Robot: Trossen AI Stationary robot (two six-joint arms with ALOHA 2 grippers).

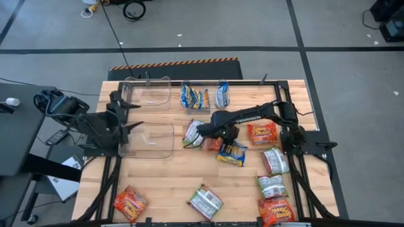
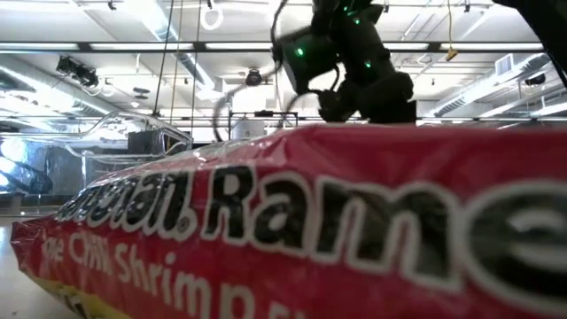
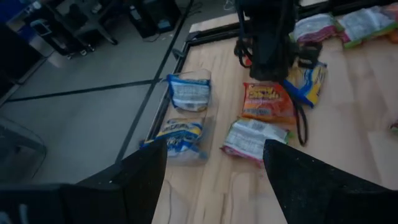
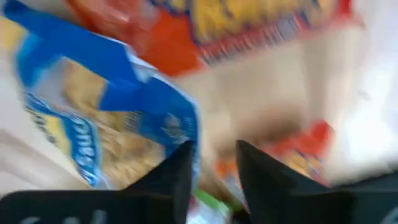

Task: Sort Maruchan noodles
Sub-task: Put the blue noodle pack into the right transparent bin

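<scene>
Maruchan noodle packets lie scattered on the wooden table. My right gripper (image 1: 213,134) (image 4: 214,155) points down at a cluster in the table's middle: a green-and-white packet (image 1: 192,132), an orange packet (image 1: 214,144) and a blue-and-yellow packet (image 1: 232,154) (image 4: 93,118). Its fingers stand a little apart, just beside the blue-and-yellow packet's edge. My left gripper (image 1: 136,126) (image 3: 214,168) hangs wide open over a clear bin (image 1: 154,140) at the left and holds nothing. Blue-and-yellow packets (image 1: 196,96) sit in a far clear bin. My right gripper comes from above, slanting, with its fingertips (image 4: 183,165) close to the edge of the blue-and-yellow packet (image 4: 180,124). Blur hides the spot, so I cannot tell whether they touch it.
More packets lie on the right side (image 1: 262,132) (image 1: 274,161) (image 1: 271,186) and along the near edge (image 1: 129,203) (image 1: 205,202) (image 1: 276,211). Another clear bin (image 1: 148,94) stands at the far left. A pinkish-red packet (image 2: 292,221) fills the low view.
</scene>
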